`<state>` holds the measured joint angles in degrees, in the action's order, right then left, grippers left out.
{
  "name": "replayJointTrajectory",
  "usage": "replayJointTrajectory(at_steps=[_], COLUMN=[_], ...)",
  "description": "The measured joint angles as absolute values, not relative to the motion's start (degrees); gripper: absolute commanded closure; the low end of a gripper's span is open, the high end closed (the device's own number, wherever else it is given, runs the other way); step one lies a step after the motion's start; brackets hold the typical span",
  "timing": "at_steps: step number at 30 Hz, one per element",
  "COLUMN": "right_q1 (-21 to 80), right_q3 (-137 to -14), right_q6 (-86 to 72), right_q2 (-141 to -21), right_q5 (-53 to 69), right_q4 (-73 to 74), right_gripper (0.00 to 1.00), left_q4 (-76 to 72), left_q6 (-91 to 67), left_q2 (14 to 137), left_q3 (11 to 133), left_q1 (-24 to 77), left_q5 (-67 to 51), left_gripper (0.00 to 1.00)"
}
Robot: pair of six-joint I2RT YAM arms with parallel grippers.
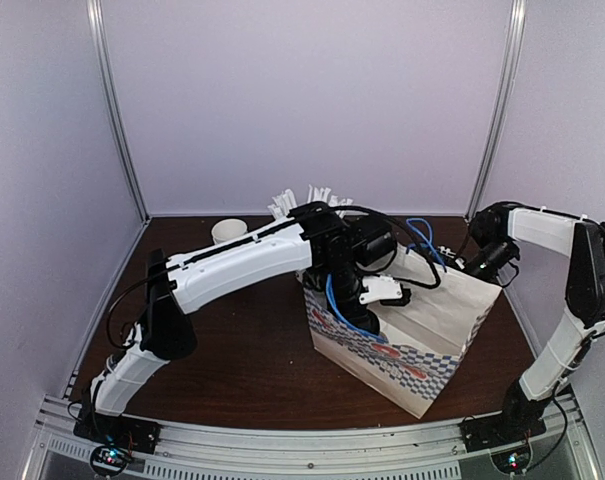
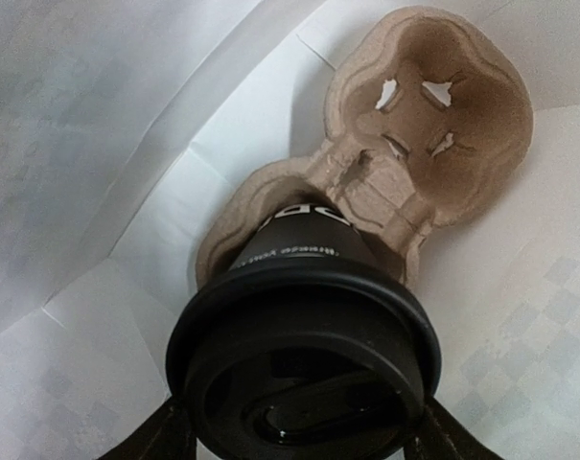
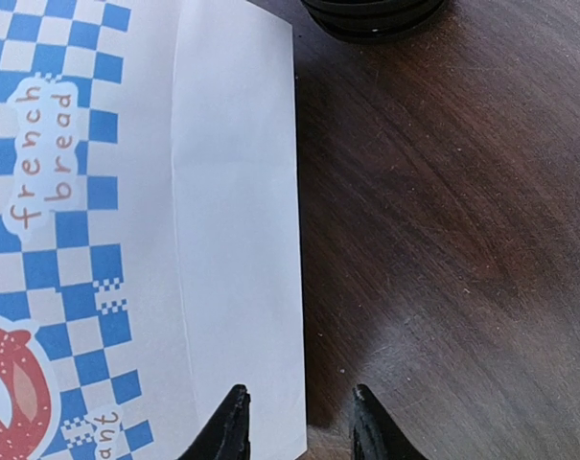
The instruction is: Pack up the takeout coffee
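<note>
the small black paper cup with white lettering and a black plastic lid (image 2: 304, 364) fills the lower centre of the left wrist view, its base seemingly seated in the near well of a brown moulded-pulp two-cup carrier (image 2: 462, 105) inside the white paper bag with blue checks (image 1: 432, 330). the left tool (image 2: 304, 436) pinches it at the lid's sides. placing looks nearly done; next calls for release and a straight lift, the bag walls standing close. the right tool (image 3: 299, 422) stands spread astride the bag's edge, dark wooden counter (image 3: 443, 240) open rightward.
</note>
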<state>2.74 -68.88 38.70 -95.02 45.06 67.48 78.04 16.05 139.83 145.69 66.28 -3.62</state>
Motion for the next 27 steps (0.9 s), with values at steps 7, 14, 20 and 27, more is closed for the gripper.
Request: replayJointTrajectory(at_steps=[7, 14, 20, 27], right_q1=[2.74, 2.74, 2.74, 2.74], right_q3=[-68.9, -69.01, -69.28, -70.26], right_q6=[38.63, 38.59, 38.61, 38.59], right_q2=[-94.67, -93.76, -93.76, -93.47], right_q5=[45.06, 45.06, 45.06, 45.12], right_q4=[67.9, 68.53, 69.34, 70.15], right_gripper=[0.64, 0.64, 0.64, 0.63], left_q4=[78.26, 78.08, 77.93, 74.72], left_q6=[16.86, 17.89, 18.59, 19.22], left_q2=[137.34, 133.47, 131.37, 128.09], left_q3=[144.07, 142.69, 142.69, 140.73], left_q1=[68.03, 69.52, 69.8, 69.87], left_q5=[-2.59, -2.37, -2.24, -2.39], left_gripper=[0.17, 0.11, 0.09, 0.1])
